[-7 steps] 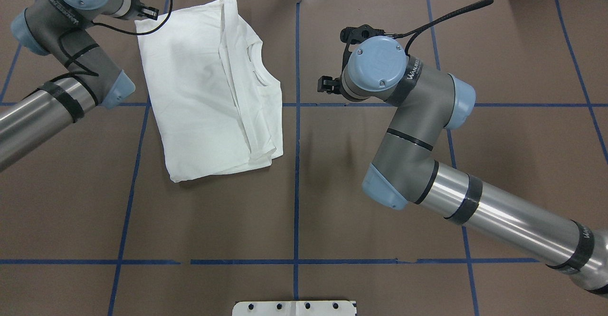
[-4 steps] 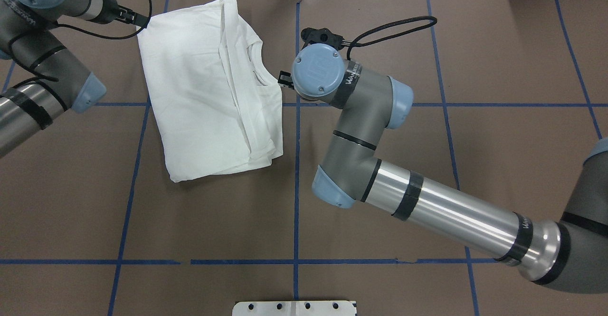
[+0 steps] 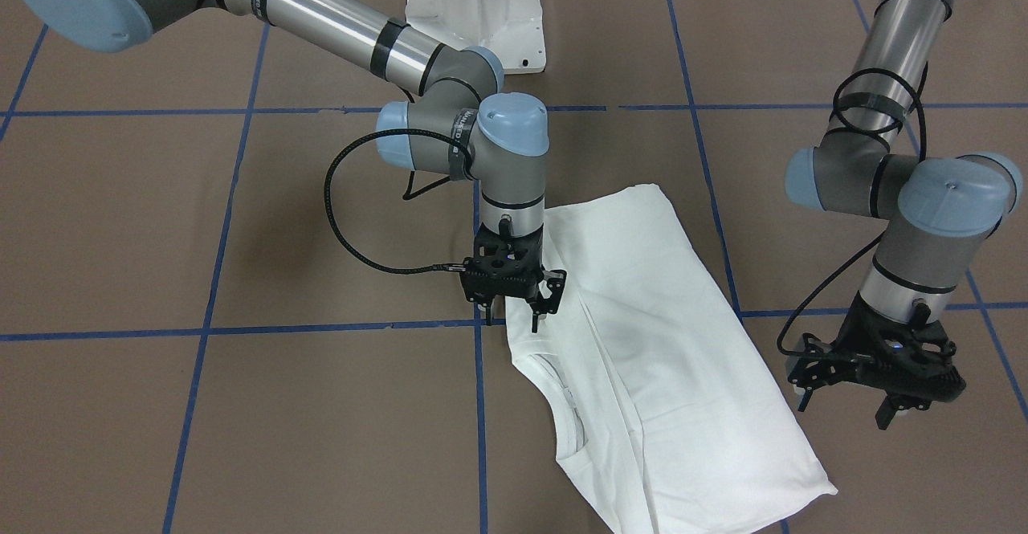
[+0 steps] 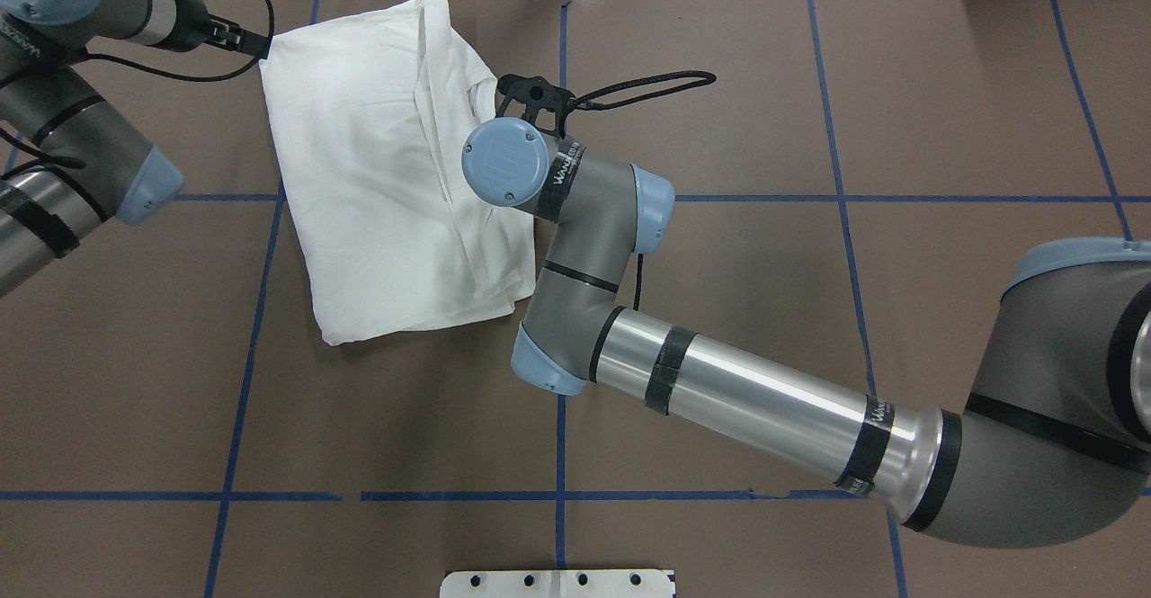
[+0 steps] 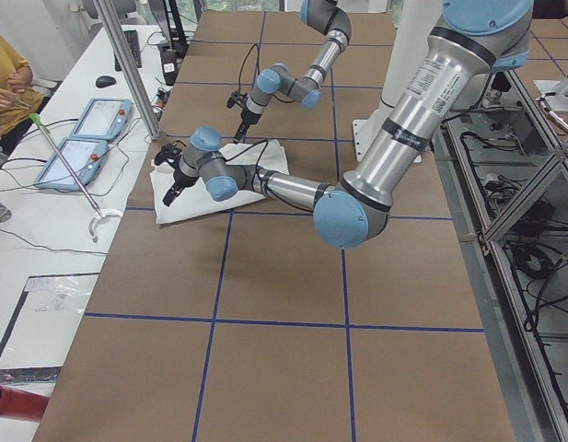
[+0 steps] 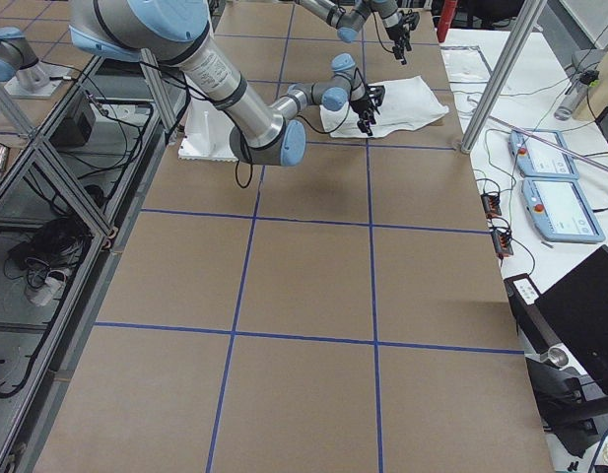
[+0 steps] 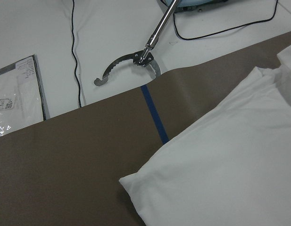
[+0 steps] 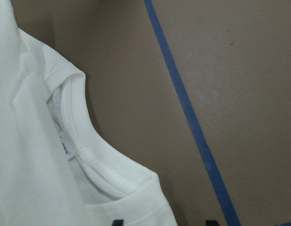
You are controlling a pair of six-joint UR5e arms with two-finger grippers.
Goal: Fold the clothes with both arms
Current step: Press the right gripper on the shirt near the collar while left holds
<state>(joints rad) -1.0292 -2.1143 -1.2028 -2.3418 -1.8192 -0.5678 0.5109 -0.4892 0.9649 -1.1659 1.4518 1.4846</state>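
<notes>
The white T-shirt (image 4: 360, 175) lies folded on the brown table, neckline (image 8: 88, 160) with a small label toward the centre. In the front view my right gripper (image 3: 512, 321) points down, open, at the shirt's (image 3: 658, 357) edge beside the neckline. In the right wrist view its fingertips (image 8: 118, 221) straddle that edge, one over cloth, one over table. My left gripper (image 3: 843, 409) is open and empty, raised beside the shirt's far corner (image 7: 131, 181); it also shows in the overhead view (image 4: 252, 39). Printed text shows on my arms.
Blue tape lines (image 4: 562, 247) grid the table. The white pedestal base (image 3: 474, 4) stands at the robot's edge. Past the far edge is a white bench with a metal grabber tool (image 7: 136, 61), cables and two tablets (image 5: 90, 129).
The right arm has swung left across the table until its gripper is over the shirt's neckline edge. The left arm has drawn back to the left, its gripper staying by the far corner.
</notes>
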